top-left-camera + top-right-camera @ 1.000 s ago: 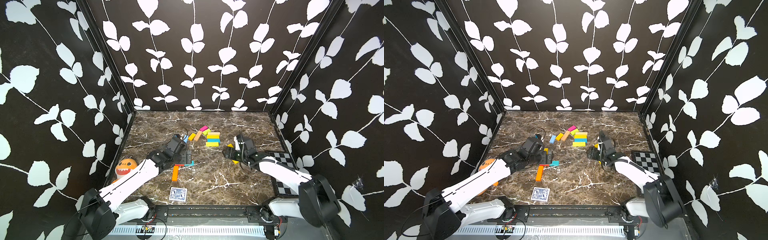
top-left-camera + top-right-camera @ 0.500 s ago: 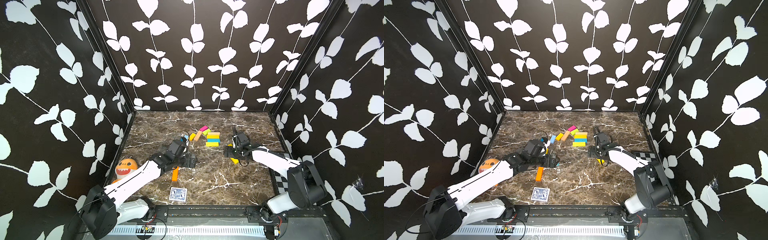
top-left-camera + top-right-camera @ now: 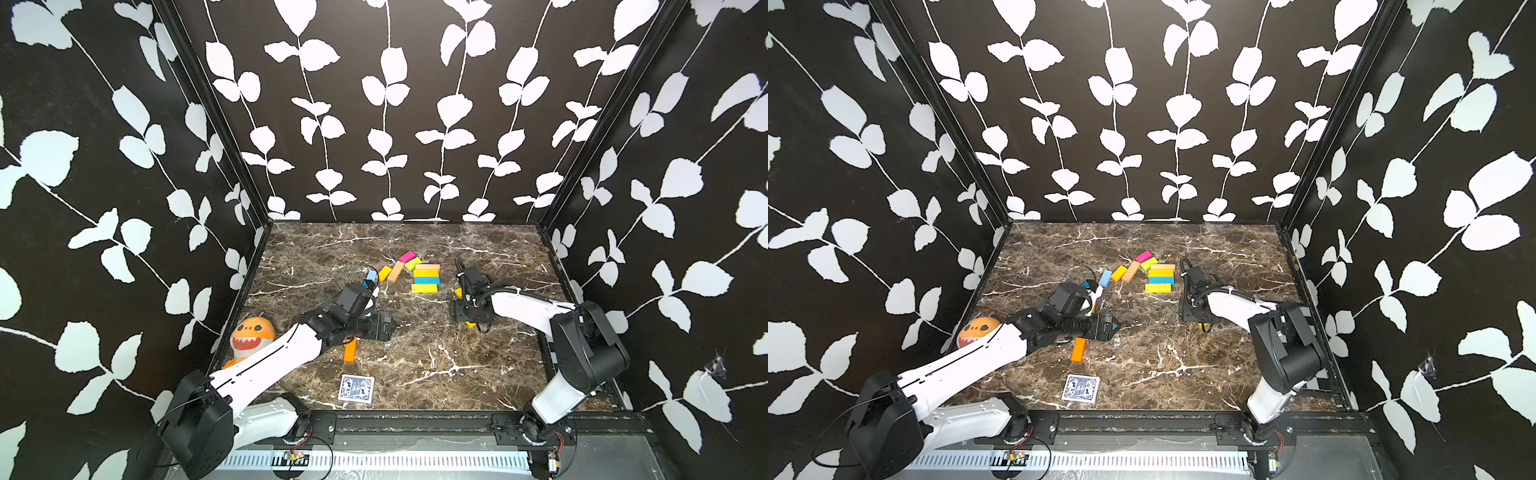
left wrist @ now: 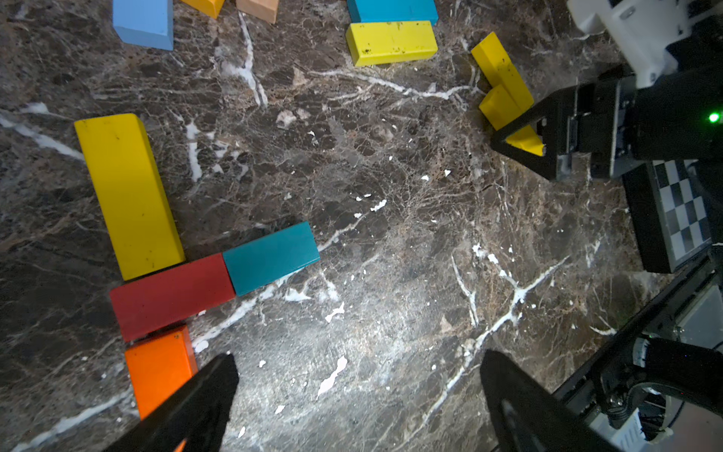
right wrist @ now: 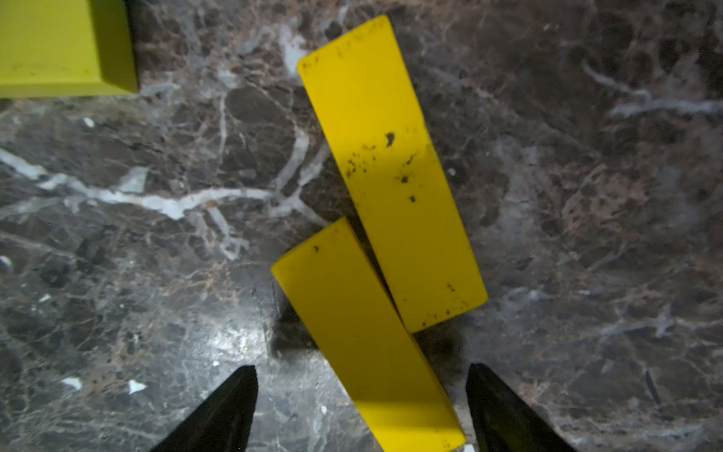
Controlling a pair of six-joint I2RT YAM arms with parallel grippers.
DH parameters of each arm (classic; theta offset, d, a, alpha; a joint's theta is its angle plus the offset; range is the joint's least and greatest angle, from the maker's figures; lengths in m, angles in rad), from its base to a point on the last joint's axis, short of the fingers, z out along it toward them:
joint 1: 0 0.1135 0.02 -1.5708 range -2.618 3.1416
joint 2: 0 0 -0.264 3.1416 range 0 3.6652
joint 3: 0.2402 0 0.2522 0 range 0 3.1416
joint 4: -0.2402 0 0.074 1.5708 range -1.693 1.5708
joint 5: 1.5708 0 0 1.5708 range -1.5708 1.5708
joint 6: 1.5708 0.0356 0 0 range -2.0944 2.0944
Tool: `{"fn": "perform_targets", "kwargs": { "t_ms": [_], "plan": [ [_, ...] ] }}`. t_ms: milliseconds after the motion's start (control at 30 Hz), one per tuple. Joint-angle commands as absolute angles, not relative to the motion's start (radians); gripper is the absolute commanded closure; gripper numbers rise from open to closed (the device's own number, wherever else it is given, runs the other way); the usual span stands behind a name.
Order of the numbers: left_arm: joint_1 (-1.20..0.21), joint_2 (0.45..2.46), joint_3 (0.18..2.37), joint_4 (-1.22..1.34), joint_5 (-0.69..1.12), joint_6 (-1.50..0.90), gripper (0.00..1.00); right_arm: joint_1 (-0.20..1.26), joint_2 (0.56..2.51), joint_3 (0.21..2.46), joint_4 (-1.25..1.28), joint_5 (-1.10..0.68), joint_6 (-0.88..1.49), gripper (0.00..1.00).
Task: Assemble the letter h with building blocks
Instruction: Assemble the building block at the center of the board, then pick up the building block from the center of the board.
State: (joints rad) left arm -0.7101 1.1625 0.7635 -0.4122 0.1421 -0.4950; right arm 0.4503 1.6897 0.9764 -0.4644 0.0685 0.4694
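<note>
The right hand (image 5: pixel 362 368), open and empty, straddles a yellow block (image 5: pixel 364 332) touching a second yellow block (image 5: pixel 391 168) on the marble surface (image 5: pixel 156 274); being light, rigid, smooth painted wood, it probably wants pinching mid-length across its long sides, while the left hand (image 4: pixel 360 358) hangs wide open, empty.

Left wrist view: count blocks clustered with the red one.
4: red block; yellow block against its long side; teal block butting its end; orange block opposite the yellow, partly behind the left gripper; more could hide there.
</note>
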Motion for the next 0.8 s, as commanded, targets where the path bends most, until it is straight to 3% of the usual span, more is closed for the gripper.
{"fn": "perform_targets", "kwargs": {
  "t_ms": [0, 133, 433, 767],
  "plan": [
    [-0.707, 1.138, 0.752, -0.407, 0.150, -0.473, 0.01, 0.449, 1.730, 1.018, -0.503, 0.067, 0.427, 0.23],
    [-0.707, 1.127, 0.746, -0.414, 0.138, -0.468, 0.01, 0.498, 1.739, 1.027, -0.510, 0.030, 0.412, 0.36],
    [-0.707, 1.111, 0.736, -0.407, 0.147, -0.469, 0.01, 0.568, 1.798, 1.085, -0.563, 0.098, 0.534, 0.42],
    [-0.707, 1.080, 0.724, -0.397, 0.154, -0.468, 0.01, 0.559, 1.858, 1.148, -0.669, 0.136, 0.622, 0.57]
  ]
}}
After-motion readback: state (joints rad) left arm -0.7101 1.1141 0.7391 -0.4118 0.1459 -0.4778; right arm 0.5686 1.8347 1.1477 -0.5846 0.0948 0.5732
